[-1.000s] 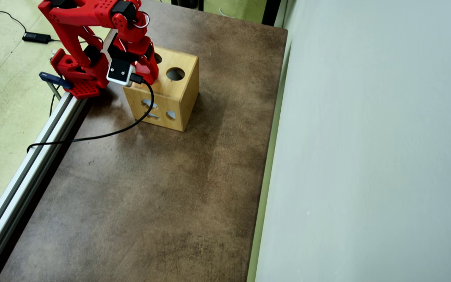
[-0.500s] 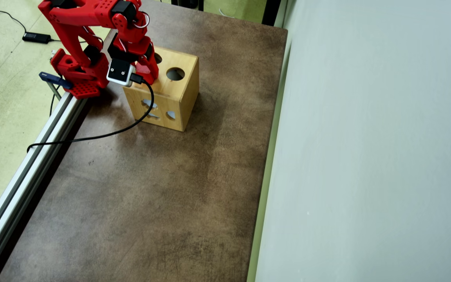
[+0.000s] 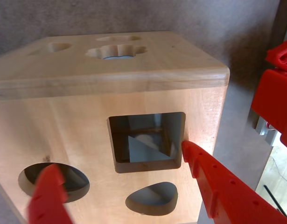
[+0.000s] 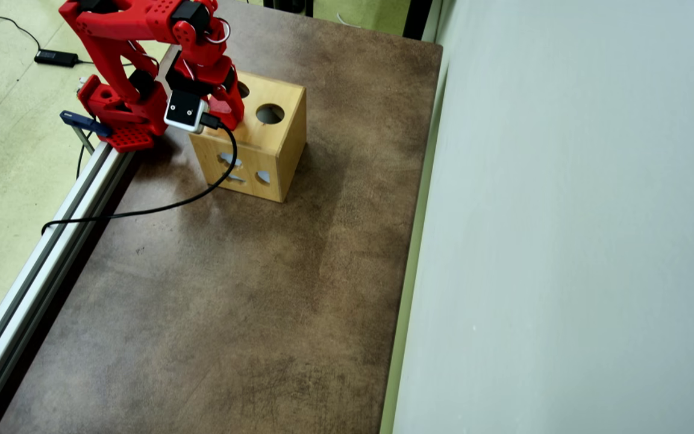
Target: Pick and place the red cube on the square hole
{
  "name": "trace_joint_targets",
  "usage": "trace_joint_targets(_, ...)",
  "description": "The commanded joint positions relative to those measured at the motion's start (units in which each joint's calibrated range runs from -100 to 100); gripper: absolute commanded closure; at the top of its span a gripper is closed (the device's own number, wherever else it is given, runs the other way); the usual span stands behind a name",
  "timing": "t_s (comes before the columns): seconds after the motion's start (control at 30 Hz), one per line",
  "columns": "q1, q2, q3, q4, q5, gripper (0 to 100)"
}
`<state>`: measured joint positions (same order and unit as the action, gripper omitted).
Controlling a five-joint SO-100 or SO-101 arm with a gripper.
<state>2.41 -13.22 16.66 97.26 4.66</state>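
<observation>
From my remote station I read the gripper as spread, with nothing pinched between its red fingers; in the wrist view one fingertip sits at the right edge of the square hole and the other over the round cutout at lower left. The gripper hangs just above the top face of the wooden box, and the square hole lies between the fingertips. Through the hole I see only dark interior and pale grey patches — the red cube shows in neither view, so I cannot tell where it is. A teardrop-shaped cutout sits just below the square hole, and a flower-shaped cutout opens on the adjoining face. In the overhead view the box stands near the far left corner of the brown table, close to the aluminium rail along its left edge, with the arm reaching over it. A black cable runs from the wrist camera across the table. I can read no label or writing on any surface.
</observation>
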Motion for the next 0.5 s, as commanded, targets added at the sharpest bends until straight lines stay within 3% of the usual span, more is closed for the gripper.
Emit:
trace_joint_targets(0.0,0.19,2.73,0.69,0.57,0.39,46)
trace_joint_targets(0.23,0.19,-1.43,0.69,0.57,0.24,32)
trace_joint_targets(0.47,0.19,-3.13,0.69,0.57,0.24,28)
